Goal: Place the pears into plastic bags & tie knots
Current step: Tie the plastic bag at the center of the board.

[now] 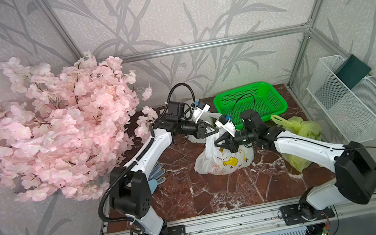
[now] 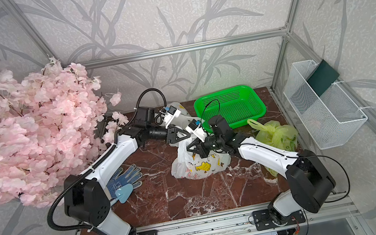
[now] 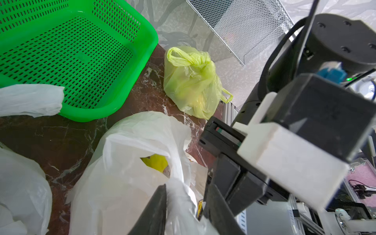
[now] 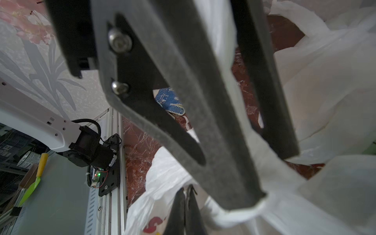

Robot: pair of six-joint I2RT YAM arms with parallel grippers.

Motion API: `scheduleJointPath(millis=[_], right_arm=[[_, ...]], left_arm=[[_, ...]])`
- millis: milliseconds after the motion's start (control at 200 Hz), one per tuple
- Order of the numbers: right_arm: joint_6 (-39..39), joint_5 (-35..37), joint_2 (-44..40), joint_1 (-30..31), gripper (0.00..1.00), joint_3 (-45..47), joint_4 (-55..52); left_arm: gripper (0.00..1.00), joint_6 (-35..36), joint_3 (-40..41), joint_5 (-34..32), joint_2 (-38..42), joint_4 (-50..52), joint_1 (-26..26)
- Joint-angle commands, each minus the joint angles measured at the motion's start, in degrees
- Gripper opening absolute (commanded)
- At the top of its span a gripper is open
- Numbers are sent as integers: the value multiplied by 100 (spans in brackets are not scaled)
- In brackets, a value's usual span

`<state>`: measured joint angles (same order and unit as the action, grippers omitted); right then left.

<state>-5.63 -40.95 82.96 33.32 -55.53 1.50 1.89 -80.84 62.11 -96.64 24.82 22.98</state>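
Top views | pink blossom branch well left of green basket | white printed bag just in front of basket | tied yellow-green bag beside basket's right front corner | left gripper fingers apart around white bag's handle | right gripper fingers together against that bag, hold unclear | yellow pear inside white bag's mouth
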Motion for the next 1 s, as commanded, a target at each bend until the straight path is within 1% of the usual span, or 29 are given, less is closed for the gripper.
scheduleJointPath(millis=[0, 65, 130, 135, 190, 195, 210, 215, 235, 310, 375, 420, 505, 590, 635, 715, 775, 900, 995], right_arm=[[108, 59, 54, 5, 0, -60, -16], [132, 85, 63, 8, 0, -75, -50], [157, 100, 58, 1, 0, -88, -101], [158, 98, 56, 0, 0, -89, -103], [167, 110, 18, -2, 0, -105, -187], [167, 112, 14, -6, 0, -110, -199], [174, 102, -2, -5, 0, -126, -248], [175, 103, -9, -3, 0, -130, -274], [190, 86, -43, -10, 1, -153, -357], [190, -129, -288, -131, 16, -268, -697], [45, -391, -650, -379, 27, -273, -708], [138, -385, -883, -518, 35, -323, -846], [1067, 233, -974, -572, 49, -754, -1927], [1682, 1108, -586, -560, 62, -1333, -2921], [1897, 1374, -373, -519, 67, -1606, -3236], [2275, 1603, -93, -320, 72, -1949, -3465], [2469, 1627, 91, -192, 75, -2170, -3563], [2552, 1569, 439, -160, 77, -2531, -3622], [2509, 1367, 667, -163, 78, -2727, -3568]], left_arm=[[31, -66, -33, -103, -104, -174, 83], [27, 19, -44, -78, -111, -109, 151], [20, 85, -46, -89, -119, -66, 179], [18, 84, -46, -91, -123, -65, 179], [9, 133, -46, -90, -121, -43, 180], [6, 139, -46, -96, -120, -41, 180], [5, 158, -57, -120, -112, -32, 180], [3, 165, -60, -120, -115, -31, 180], [0, 177, -56, -162, -92, -51, 172], [0, 184, 16, -323, 21, -195, 155], [0, 230, 126, -404, 149, -368, 145], [0, 263, 231, -427, 235, -501, 144], [0, 297, 319, -421, 359, -661, 145], [0, 252, 350, -438, 426, -767, 145], [0, 242, 349, -429, 451, -777, 142], [0, 229, 349, -429, 483, -770, 138], [0, 221, 352, -415, 488, -761, 140], [0, 259, 358, -398, 523, -716, 143], [0, 261, 378, -388, 542, -731, 144]])
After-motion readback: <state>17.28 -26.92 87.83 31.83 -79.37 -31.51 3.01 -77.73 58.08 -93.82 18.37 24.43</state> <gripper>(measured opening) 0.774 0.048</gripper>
